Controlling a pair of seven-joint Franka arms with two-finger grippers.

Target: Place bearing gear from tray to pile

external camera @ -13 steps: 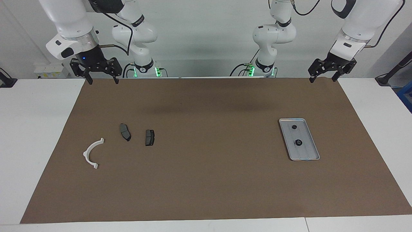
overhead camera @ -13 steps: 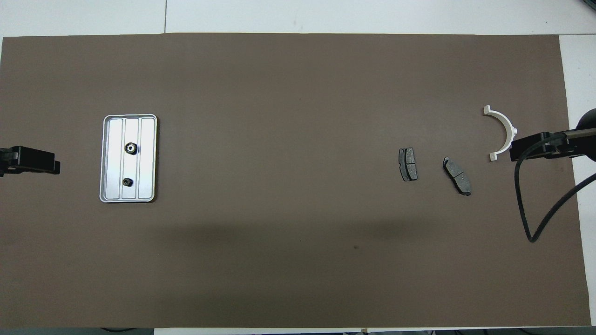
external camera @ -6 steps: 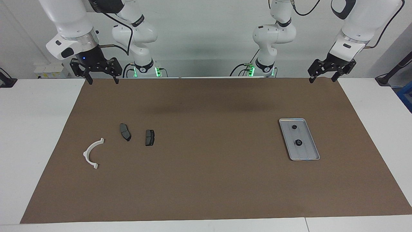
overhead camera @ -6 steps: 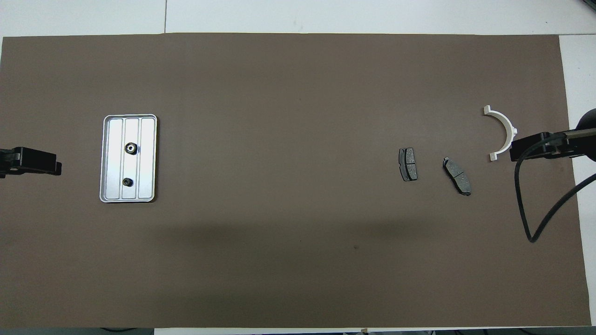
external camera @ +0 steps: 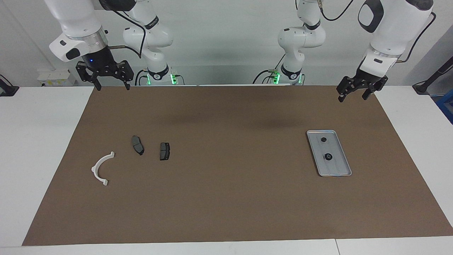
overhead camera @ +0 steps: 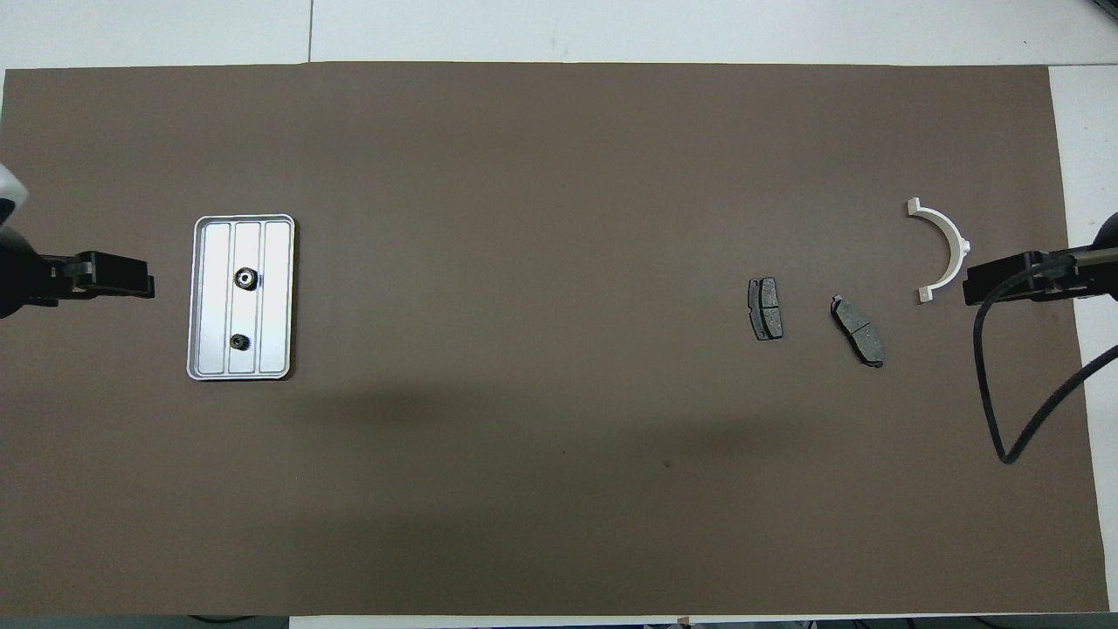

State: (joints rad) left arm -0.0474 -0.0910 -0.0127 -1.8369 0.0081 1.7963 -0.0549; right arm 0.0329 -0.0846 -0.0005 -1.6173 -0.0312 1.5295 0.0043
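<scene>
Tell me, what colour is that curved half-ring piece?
The half-ring bracket is white, clearest in the overhead view against the brown mat.

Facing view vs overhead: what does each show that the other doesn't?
Facing view only: both arm bodies and bases, the wall, and both grippers from the side, fingers spread, raised over the mat's two ends, the left gripper toward the tray's end, the right gripper toward the pile's end.

Overhead view only: the tray's lengthwise ridges clearly, and the light centre of the farther gear.

Both: brown mat, tray holding two gears, the nearer gear, two brake pads, white half-ring bracket.
</scene>
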